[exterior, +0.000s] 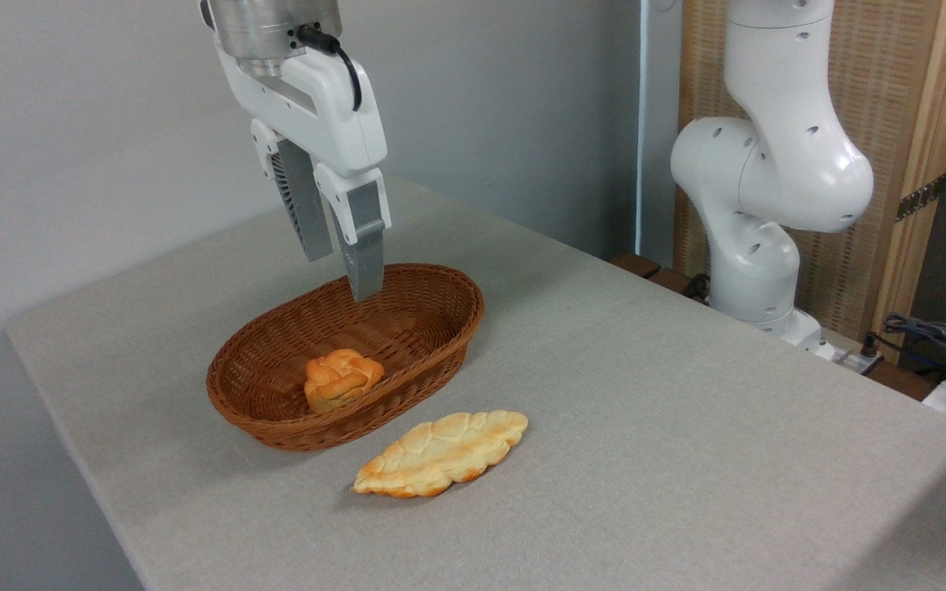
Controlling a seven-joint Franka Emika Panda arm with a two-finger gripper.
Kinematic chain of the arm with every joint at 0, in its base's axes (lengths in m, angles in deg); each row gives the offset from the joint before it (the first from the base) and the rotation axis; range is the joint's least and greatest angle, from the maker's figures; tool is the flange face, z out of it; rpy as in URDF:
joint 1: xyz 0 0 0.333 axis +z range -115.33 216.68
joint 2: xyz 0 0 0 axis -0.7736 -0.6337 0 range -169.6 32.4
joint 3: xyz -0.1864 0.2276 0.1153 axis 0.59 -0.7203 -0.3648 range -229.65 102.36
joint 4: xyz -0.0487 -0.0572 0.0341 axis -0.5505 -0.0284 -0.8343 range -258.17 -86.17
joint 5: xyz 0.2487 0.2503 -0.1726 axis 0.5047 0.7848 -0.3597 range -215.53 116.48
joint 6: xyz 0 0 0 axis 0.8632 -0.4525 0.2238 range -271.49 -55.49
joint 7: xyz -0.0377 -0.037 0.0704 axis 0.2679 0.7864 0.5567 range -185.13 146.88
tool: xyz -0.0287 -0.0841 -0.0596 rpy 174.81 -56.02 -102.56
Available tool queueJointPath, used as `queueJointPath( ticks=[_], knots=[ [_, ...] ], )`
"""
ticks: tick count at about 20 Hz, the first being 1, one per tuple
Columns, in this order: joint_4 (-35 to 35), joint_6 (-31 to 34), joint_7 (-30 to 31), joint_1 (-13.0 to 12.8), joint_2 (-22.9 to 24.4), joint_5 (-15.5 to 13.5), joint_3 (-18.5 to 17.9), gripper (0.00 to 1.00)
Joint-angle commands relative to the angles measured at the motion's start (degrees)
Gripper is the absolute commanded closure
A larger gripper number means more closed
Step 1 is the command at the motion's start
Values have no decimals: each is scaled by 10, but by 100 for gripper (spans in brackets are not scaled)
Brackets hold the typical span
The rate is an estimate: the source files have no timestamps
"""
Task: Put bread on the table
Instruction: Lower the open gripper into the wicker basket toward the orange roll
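Pincer (343,275) empty; wrist cropped at top.

knotted orange-brown bread (342,377), in basket (440,345)

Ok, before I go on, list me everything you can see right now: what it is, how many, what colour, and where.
bun: one, orange-brown, inside the basket near its front end
basket: one, brown wicker, oval, on the table left of centre
flat loaf: one, pale golden, lying on the table just in front of the basket
table: one, light grey-beige cloth top
wooden panel: one, light wood, behind the table at the right
cables: a few, dark, at the far right edge
arm: one, white, base behind the table's right side
tool: one, white with grey fingers, open, empty, above the basket's far rim
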Motion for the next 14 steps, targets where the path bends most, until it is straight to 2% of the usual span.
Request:
queueJointPath(
  ticks=[1,7,9,11,14],
  knots=[
    [-4,-7,0,0,5,3,1,0],
    [-4,-8,1,0,5,3,1,0],
    [-10,-15,3,-1,5,-7,2,0],
    [-37,-47,5,-1,6,-36,26,0],
    [-78,-113,3,-10,7,-38,48,0]
  ],
)
